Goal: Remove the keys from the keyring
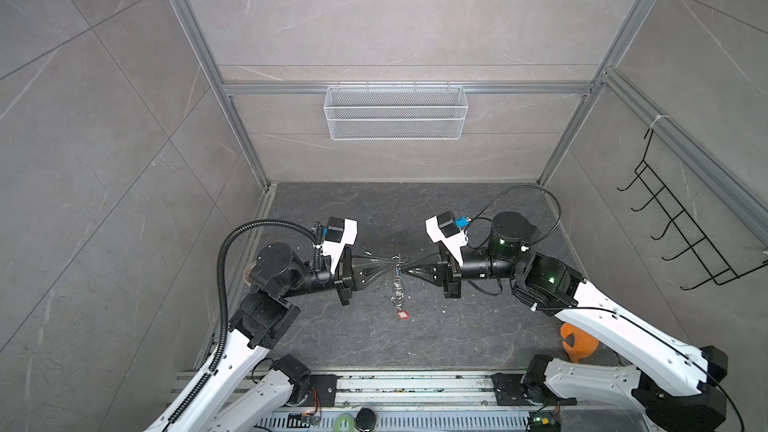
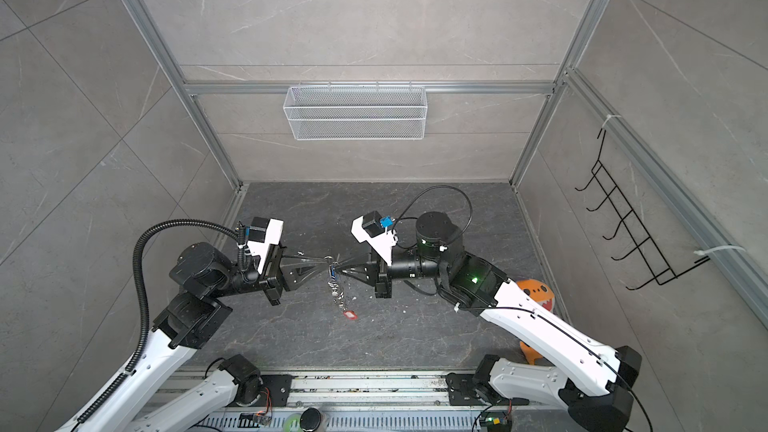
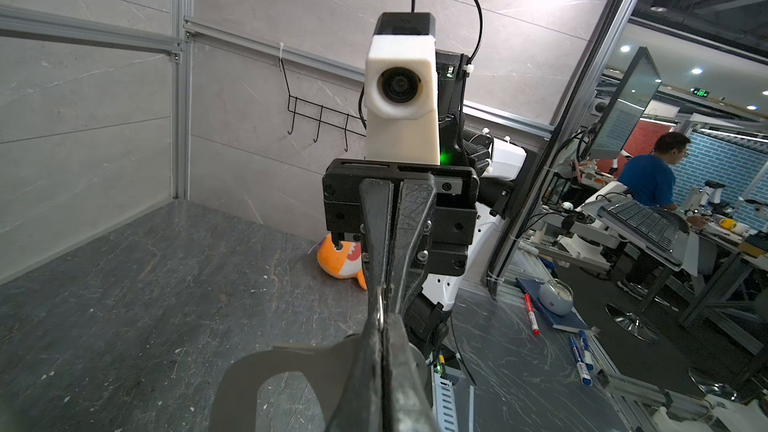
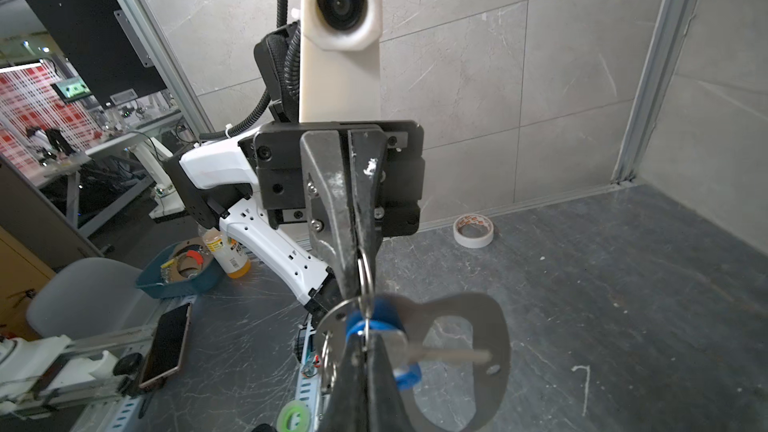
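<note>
The keyring (image 1: 398,286) hangs above the dark floor as a chain of silver rings between the two grippers. My left gripper (image 1: 392,260) is shut on its top ring (image 4: 365,274). From the opposite side my right gripper (image 4: 365,338) is shut on the blue key (image 4: 388,317), right where a ring passes through the key's head; the key's silver blade (image 4: 451,355) sticks out sideways. The flat grey tag (image 4: 500,334) hangs just behind it and fills the near part of the left wrist view (image 3: 291,367). A red-framed tag (image 1: 403,315) dangles at the chain's lower end in both top views (image 2: 350,315).
An orange plush toy (image 1: 577,344) lies by the right arm's base near the right wall. A white tape roll (image 4: 473,231) sits on the floor by the left wall. A white mesh basket (image 1: 395,112) hangs on the back wall, a black hook rack (image 1: 681,222) on the right wall.
</note>
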Controlling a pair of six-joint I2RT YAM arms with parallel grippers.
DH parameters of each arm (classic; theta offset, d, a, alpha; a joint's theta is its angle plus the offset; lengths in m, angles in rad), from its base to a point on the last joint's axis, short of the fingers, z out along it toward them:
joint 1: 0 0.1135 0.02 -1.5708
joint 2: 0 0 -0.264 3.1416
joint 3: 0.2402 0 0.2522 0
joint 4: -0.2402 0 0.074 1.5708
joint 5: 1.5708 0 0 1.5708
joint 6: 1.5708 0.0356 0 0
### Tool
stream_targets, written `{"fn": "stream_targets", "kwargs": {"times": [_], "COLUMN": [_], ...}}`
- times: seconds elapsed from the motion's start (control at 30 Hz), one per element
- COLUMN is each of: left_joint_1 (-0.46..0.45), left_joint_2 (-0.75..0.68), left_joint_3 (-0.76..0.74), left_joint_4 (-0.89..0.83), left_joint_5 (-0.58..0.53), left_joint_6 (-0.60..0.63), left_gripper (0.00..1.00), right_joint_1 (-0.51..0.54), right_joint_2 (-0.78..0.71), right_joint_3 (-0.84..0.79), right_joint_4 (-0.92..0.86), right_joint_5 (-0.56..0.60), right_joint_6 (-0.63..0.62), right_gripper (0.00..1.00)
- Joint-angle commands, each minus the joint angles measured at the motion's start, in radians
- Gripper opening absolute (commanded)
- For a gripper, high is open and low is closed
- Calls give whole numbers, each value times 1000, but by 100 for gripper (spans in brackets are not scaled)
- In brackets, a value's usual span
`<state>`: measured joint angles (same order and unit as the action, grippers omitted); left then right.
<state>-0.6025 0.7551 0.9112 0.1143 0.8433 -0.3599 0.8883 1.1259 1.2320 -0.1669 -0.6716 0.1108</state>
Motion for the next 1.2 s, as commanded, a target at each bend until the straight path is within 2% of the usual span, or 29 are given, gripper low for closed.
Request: {"fn": "stream_targets", "kwargs": {"times": [0.0, 0.5, 0.67, 0.77, 0.97, 1.17], "left_joint_1": [-3, -3, -2, -2, -2, -2], "left_joint_2": [-2, -10, -17, -15, -25, -34], "left_joint_3": [0, 7, 16, 18, 0, -8], "left_joint_4": [108, 79, 35, 37, 78, 94], "left_joint_5": [0, 34, 39, 49, 54, 65], "left_joint_6": [-31, -13, 8, 2, -22, -29], "left_gripper": [0, 0, 0, 0, 0, 0], "right_joint_1": [12, 37, 38, 38, 38, 37], "right_joint_2": [6, 23, -20, -37, -13, 31], "right_joint_3": [3, 35, 69, 74, 65, 54], "right_joint_4": [-17, -133, -160, -117, -21, 33], "right_joint_5": [10, 62, 79, 67, 100, 58], "right_joint_6": [-18, -51, -73, -67, -25, 23], "right_gripper": [0, 1, 35, 41, 43, 36]}}
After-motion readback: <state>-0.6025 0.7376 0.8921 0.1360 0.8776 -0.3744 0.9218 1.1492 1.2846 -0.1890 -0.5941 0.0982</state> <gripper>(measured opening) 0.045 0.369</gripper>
